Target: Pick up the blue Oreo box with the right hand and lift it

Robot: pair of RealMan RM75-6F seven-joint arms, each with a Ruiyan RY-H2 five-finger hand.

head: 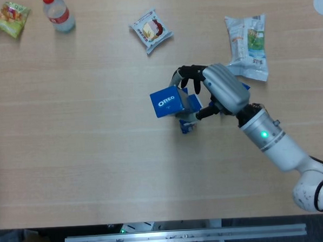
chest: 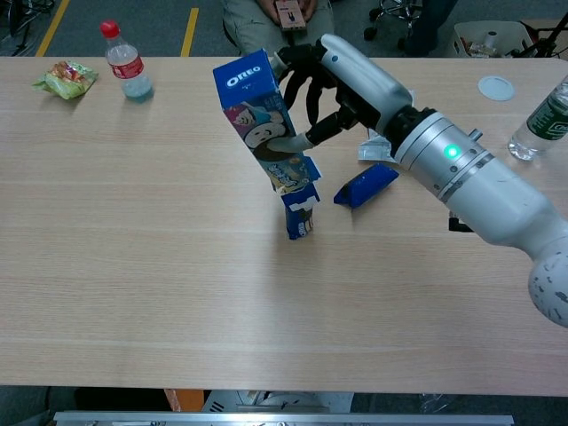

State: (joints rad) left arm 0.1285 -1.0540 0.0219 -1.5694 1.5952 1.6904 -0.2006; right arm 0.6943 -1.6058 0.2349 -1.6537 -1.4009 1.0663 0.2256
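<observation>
My right hand point(chest: 333, 84) point(head: 214, 91) grips the blue Oreo box point(chest: 262, 124) point(head: 174, 103) around its middle. The box stands nearly upright, its Oreo-marked end on top. A blue packet hangs out of its open bottom, and I cannot tell whether it clears the table. In the chest view the thumb crosses the box's front face while the dark fingers wrap its far side. The grey forearm point(chest: 470, 182) reaches in from the lower right. My left hand shows in neither view.
A small blue packet point(chest: 366, 185) lies on the table just right of the box. Behind are a white snack pack point(head: 151, 29), a white-green bag point(head: 247, 46), a red-capped bottle point(chest: 124, 62), a green-yellow bag point(chest: 67, 77), a lid point(chest: 495, 87) and another bottle point(chest: 543, 120).
</observation>
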